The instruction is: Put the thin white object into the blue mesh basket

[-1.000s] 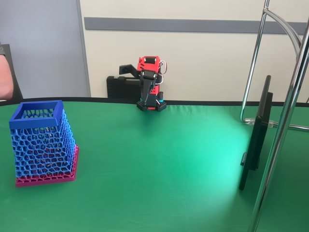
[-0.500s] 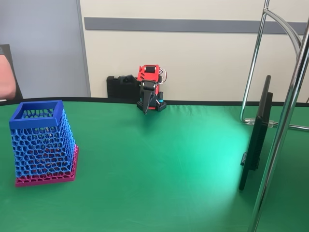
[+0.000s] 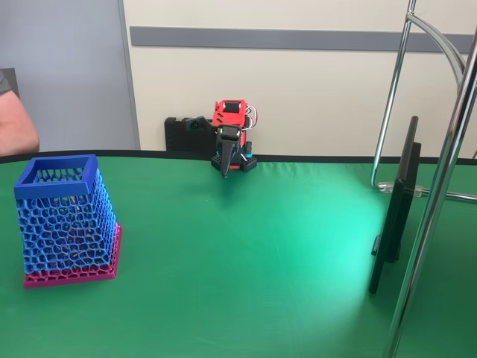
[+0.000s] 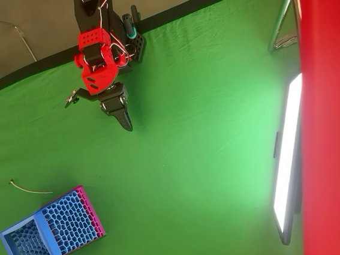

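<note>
The thin white strand (image 4: 30, 189) lies flat on the green cloth in the overhead view, just up and left of the blue mesh basket (image 4: 67, 220), a short gap apart from it. In the fixed view the basket (image 3: 67, 220) stands upright on its pink base at the left. The red and black arm sits folded at the table's far edge. Its gripper (image 4: 126, 124) points down at the cloth close to the arm's base, far from strand and basket. The fingers of the gripper (image 3: 224, 171) look pressed together with nothing between them.
A flat screen (image 4: 287, 157) stands on edge at the right, beside chrome stand poles (image 3: 440, 186). A person's arm (image 3: 15, 127) shows at the left edge behind the table. Open green cloth (image 3: 246, 261) stretches between arm, basket and screen.
The arm has folded lower, its gripper swinging down to point at the cloth. The person's arm at the left edge has shifted.
</note>
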Controlling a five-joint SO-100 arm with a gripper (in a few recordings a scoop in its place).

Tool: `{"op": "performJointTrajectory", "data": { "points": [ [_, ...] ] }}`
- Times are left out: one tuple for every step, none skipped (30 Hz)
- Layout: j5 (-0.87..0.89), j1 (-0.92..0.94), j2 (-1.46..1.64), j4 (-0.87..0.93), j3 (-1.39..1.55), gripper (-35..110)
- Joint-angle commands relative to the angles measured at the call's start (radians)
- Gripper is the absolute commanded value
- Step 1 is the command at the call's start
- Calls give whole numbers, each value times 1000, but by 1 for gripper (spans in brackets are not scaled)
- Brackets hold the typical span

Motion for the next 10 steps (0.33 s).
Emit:
{"op": "performJointTrajectory", "data": {
  "points": [
    [3, 3, 8, 2, 8, 1],
    [2, 3, 8, 2, 8, 1],
    [2, 3, 8, 2, 8, 1],
    [2, 3, 8, 2, 8, 1],
    [2, 3, 8, 2, 8, 1],
    [2, 3, 8, 2, 8, 1],
    [2, 3, 8, 2, 8, 1],
    [0, 3, 8, 2, 8, 1],
    [0, 3, 8, 2, 8, 1],
    [-2, 3, 8, 2, 8, 1]
  ]
}}
